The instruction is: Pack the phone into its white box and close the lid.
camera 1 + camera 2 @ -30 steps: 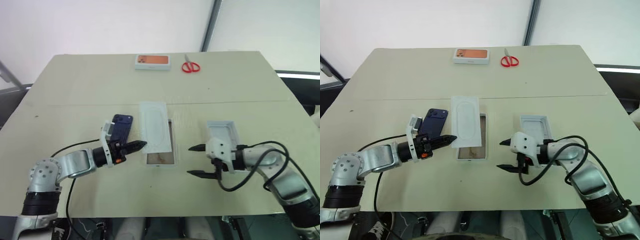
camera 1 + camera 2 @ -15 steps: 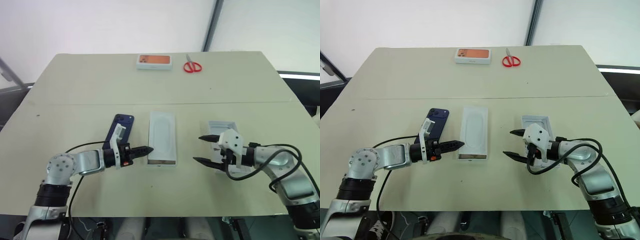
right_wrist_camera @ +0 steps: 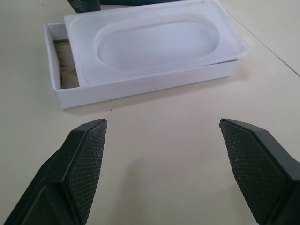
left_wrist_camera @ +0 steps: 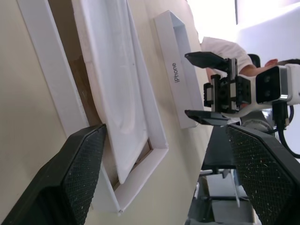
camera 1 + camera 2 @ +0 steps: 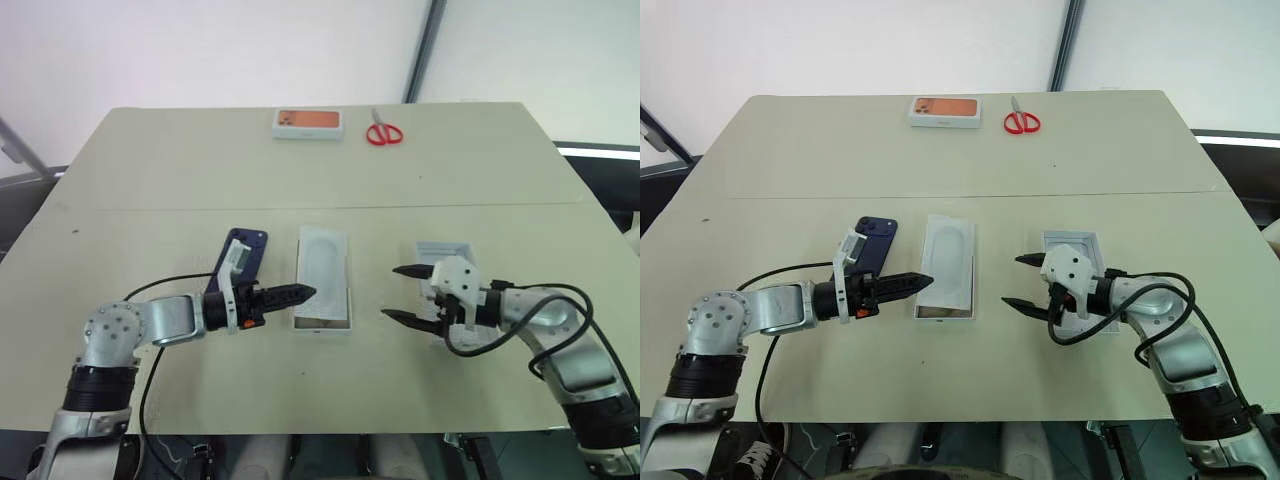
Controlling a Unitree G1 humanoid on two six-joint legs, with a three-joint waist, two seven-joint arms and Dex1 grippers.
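A: Phone (image 5: 243, 255) first, over on the left, and we see it lying flat on the worktop (image 5: 180, 170), dark blue, camera bump at its far end. The left end effector (image 5: 296, 293) sits just beside it, fingers spread wide apart, gripping nothing, tips pointing across at the white box.

B: And we've got the white box (image 5: 322, 322) dead centre. The flat white insert (image 5: 322, 268) with the oval recess lies on top of it, skewed a touch, so a strip of brownish floor shows at the near end.

A: We catch that gap nicely in the right wrist view, insert overhanging the tray wall.

B: Moving right, the right end effector (image 5: 404, 292) is open too, both black fingers well apart, empty, aimed back at the box.

A: Behind it the lid (image 5: 443, 256) rests on the worktop, hollow side up, partly hidden by that wrist.

B: Far edge, we spot a white box with an orange picture (image 5: 306, 122), and red-handled scissors (image 5: 382, 133) just to its right.
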